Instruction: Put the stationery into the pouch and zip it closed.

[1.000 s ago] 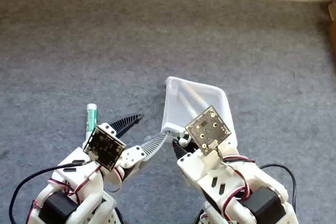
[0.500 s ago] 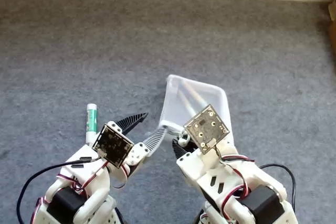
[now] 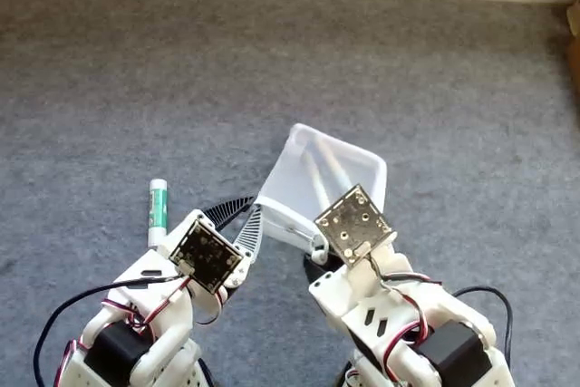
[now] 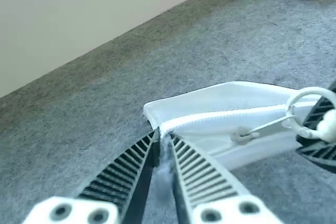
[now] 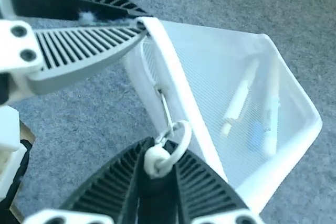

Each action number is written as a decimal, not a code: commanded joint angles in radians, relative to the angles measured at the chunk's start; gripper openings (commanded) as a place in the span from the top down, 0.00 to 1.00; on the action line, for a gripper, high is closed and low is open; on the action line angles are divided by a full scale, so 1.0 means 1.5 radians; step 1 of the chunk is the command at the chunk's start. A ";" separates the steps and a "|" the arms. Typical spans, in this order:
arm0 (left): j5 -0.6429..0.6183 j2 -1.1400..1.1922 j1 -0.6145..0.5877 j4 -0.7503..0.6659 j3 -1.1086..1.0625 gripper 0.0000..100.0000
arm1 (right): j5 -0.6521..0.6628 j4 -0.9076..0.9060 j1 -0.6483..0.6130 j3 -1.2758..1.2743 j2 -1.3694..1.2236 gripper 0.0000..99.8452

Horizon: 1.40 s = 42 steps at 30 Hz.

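Note:
A white mesh pouch (image 3: 337, 186) lies on the grey carpet with its zipper part open. Two pale pens (image 3: 319, 178) show through the mesh (image 5: 239, 98). My left gripper (image 4: 160, 139) is shut on the pouch's near corner (image 3: 252, 212). My right gripper (image 5: 157, 157) is shut on the zipper pull ring (image 5: 176, 139), which is clipped to the slider along the pouch's near edge. The ring (image 4: 307, 109) and the right gripper (image 4: 319, 132) also show in the left wrist view. A green and white glue stick (image 3: 158, 209) lies on the carpet, to the left of the left arm.
Grey carpet (image 3: 136, 88) stretches out beyond the pouch to a pale wall at the back. A brown box corner (image 3: 574, 38) sits at the far right edge.
My left gripper moved right and shut on the pouch's corner. The pouch swung and its near edge lifted and stretched between the two grippers.

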<state>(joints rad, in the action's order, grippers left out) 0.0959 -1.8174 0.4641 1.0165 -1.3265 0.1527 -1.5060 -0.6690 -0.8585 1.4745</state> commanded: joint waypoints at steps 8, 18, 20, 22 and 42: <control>0.005 -0.003 -0.018 0.053 0.057 0.99 | 0.040 -0.082 0.087 0.095 0.012 1.00; 0.005 -0.003 -0.043 0.051 0.055 0.99 | 0.061 -0.153 0.115 0.146 0.012 1.00; 0.005 -0.003 -0.043 0.053 0.055 0.99 | 0.075 -0.166 0.116 0.146 0.012 1.00; 0.005 -0.003 -0.043 0.053 0.055 0.99 | 0.075 -0.168 0.116 0.146 0.012 1.00; 0.005 -0.003 -0.032 0.050 0.007 0.83 | 0.031 -0.079 0.156 0.147 0.012 1.00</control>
<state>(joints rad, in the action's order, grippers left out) 0.0959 -1.8159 0.4273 1.0902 -1.3172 0.2202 -1.6640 -0.4112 -0.7066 1.4853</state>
